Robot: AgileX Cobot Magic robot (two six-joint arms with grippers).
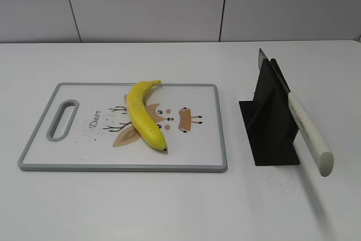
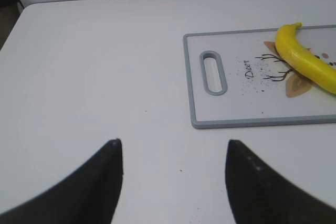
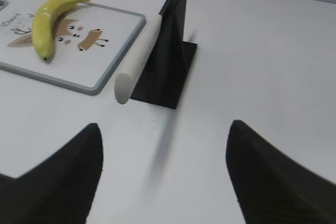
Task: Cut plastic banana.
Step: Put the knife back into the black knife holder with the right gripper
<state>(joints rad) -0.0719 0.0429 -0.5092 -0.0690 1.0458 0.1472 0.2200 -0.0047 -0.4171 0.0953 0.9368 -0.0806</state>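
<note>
Toward the near edge of the desk, both grippers are held wide apart and empty, nothing yet grasped.

Nearest, the left gripper (image 2: 170,182) and right gripper (image 3: 164,174) are seen hovering over bare desk (image 1: 169,207). Farther in, the knife (image 1: 307,134) is propped in a black stand (image 1: 273,125) toward the right edge, its handle overhanging; a glancing approach could tip the stand or knock the blade loose. Left of it, the banana (image 1: 145,115) lies unrestrained on the board (image 1: 34,159); being curved and glossy, it could be rolled or skidded aside if pressed while unheld.
</note>
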